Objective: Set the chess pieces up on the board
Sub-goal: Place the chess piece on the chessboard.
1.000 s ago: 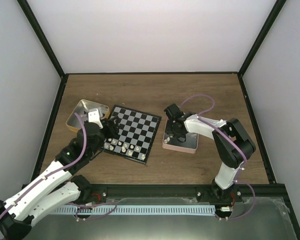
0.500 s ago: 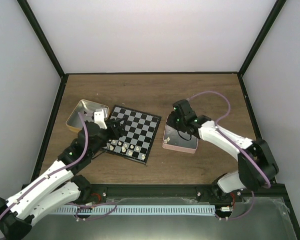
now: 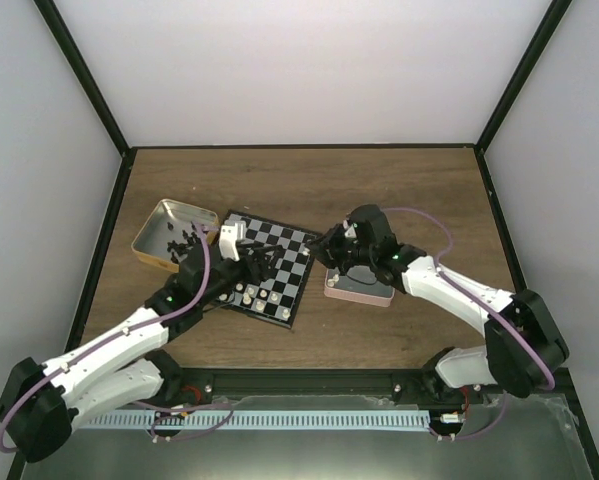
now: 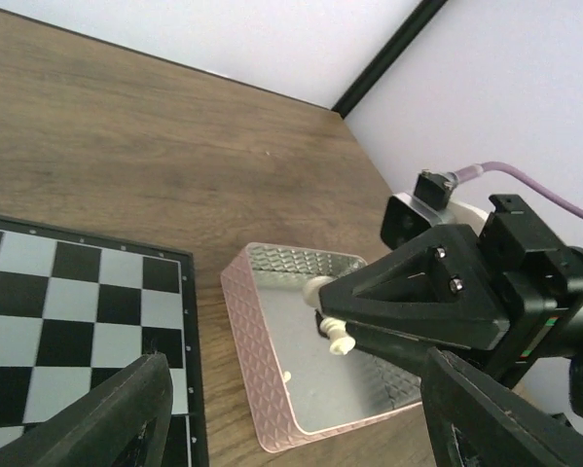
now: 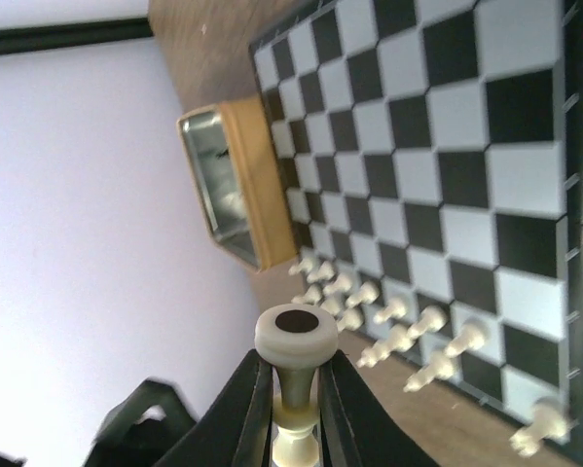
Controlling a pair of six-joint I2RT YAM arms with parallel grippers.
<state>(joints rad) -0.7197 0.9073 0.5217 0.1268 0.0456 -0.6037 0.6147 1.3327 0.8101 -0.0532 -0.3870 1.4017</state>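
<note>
The board [image 3: 279,262] lies left of centre, with several cream-white chess pieces [image 3: 251,294] standing along its near edge. My right gripper [image 3: 331,246] hovers between the board's right edge and the pink tin, shut on a white chess piece [image 5: 293,342] whose round base faces the camera. The same piece [image 4: 336,331] shows in the left wrist view, held above the pink tin [image 4: 264,381]. My left gripper [image 3: 255,262] hangs over the board, its fingers [image 4: 104,420] wide apart with nothing between them.
A gold tin [image 3: 157,240] holding black pieces sits left of the board. The pink tin [image 3: 359,290] lies right of the board, with one small white bit [image 4: 287,376] on its floor. Dark frame rails border the wooden table.
My right gripper rose from the pink tin and swung left toward the board with the white piece. My left gripper moved right from the board's left edge to over its middle, jaws spreading wider.
</note>
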